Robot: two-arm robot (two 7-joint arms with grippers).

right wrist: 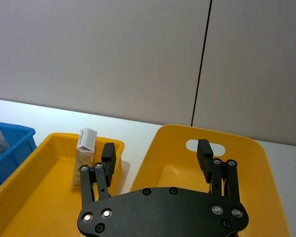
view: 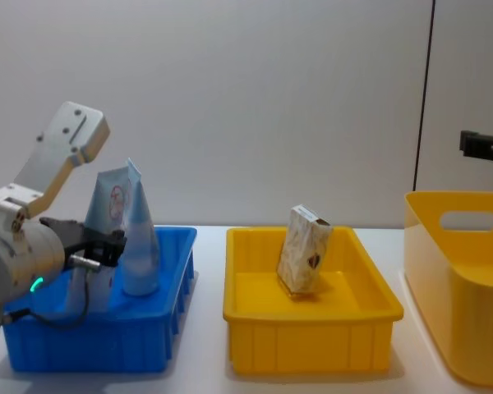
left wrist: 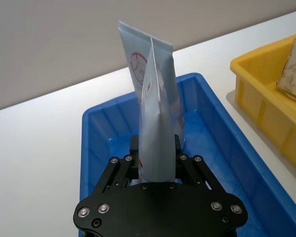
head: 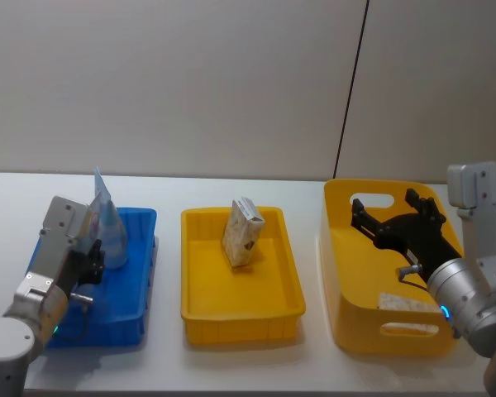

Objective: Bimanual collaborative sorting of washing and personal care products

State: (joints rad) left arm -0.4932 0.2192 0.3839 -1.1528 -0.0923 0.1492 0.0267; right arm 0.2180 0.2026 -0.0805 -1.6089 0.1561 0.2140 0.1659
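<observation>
- Looking down from the head: the left pincer (head: 93, 256) sits in the blue tray (head: 140, 277) at two upright tubes (head: 107, 225); the carton (head: 243, 233) leans in the yellow tray (head: 248, 318); the right pincer (head: 386, 207) hangs spread open over the yellow bin (head: 347, 273), where a packet (head: 407, 302) lies on the bottom.
- Left wrist: the fingers (left wrist: 134, 148) clamp the nearer tube (left wrist: 158, 143) around its middle.
- Right wrist: the jaws stand wide apart above the bin.
- Chest: the carton tilts in its tray on the white counter (view: 208, 345).

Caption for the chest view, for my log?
Left gripper holds a tube upright in the blue tray; a carton leans in the yellow tray; right gripper open above the bin.
</observation>
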